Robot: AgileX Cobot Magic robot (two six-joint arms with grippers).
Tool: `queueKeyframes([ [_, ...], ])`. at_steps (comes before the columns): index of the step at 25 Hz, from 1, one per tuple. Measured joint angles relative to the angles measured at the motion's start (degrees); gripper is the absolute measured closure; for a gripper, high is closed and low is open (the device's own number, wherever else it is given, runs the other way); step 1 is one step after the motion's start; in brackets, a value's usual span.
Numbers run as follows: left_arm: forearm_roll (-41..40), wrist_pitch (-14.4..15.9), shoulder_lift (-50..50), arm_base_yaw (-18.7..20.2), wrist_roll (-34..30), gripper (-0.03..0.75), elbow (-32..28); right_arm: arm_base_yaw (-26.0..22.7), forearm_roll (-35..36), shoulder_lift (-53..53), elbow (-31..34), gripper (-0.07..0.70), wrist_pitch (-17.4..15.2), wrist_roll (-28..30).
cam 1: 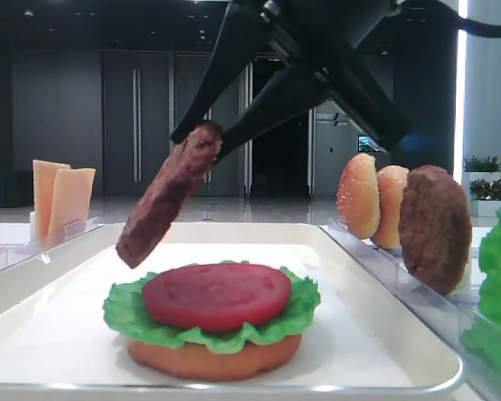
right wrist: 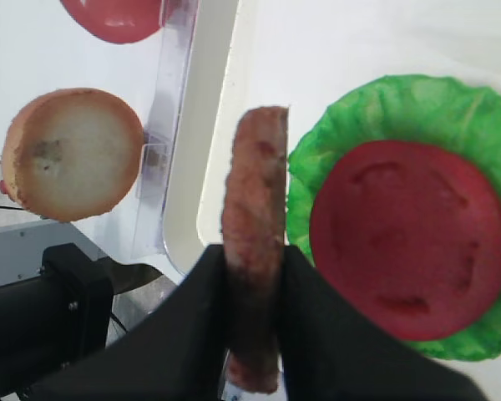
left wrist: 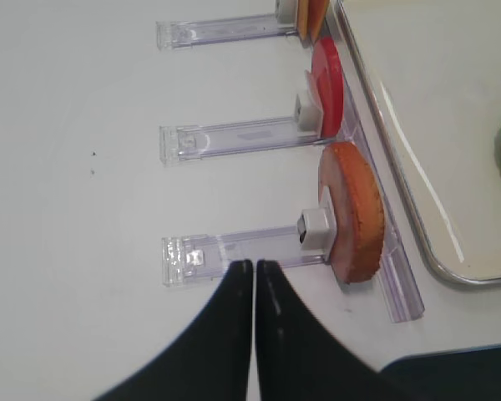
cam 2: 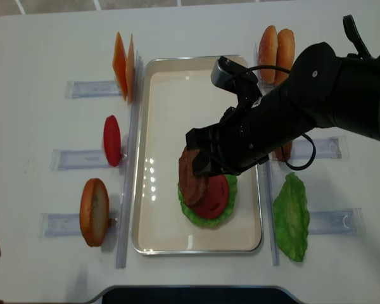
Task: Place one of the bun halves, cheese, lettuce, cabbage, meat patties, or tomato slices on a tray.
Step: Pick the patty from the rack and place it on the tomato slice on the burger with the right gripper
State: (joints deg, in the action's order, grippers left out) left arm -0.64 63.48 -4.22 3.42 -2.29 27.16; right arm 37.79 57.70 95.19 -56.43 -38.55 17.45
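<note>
no readable text, labels, brands, or numbers anywhere

Patty held over the tray

Right gripper (cam 2: pixel 196 166) grips a meat patty (cam 2: pixel 190 182) above tomato slice (cam 2: pixel 214 197), lettuce (cam 2: pixel 206 218), mid-frame in white tray (cam 2: pixel 171 95).

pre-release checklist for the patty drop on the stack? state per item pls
1. Right gripper shut on the meat patty: ok, held on edge between both fingers.
2. Patty above the tray, not touching the stack: ok, it hangs tilted over the left side.
3. Patty centred over the tomato slice: not ok, it sits left of the slice.
4. Stack in order, bun half, lettuce, tomato on top: ok.
5. Left gripper clear of the tray: ok, shut, over the table by the clear holders.
6. Patty level for flat placement: not ok, steeply tilted.
</note>
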Motion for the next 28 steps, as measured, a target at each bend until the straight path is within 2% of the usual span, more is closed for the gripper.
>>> queueKeyframes([
  [11,0.0,0.0,0.0,0.0,0.0,0.716,0.0,-0.7,0.4,2.2,0.0,0.476,-1.8,1.4],
  [28,0.0,0.0,0.0,0.0,0.0,0.716,0.0,-0.7,0.5,2.9,0.0,0.477,-1.4,1.5],
])
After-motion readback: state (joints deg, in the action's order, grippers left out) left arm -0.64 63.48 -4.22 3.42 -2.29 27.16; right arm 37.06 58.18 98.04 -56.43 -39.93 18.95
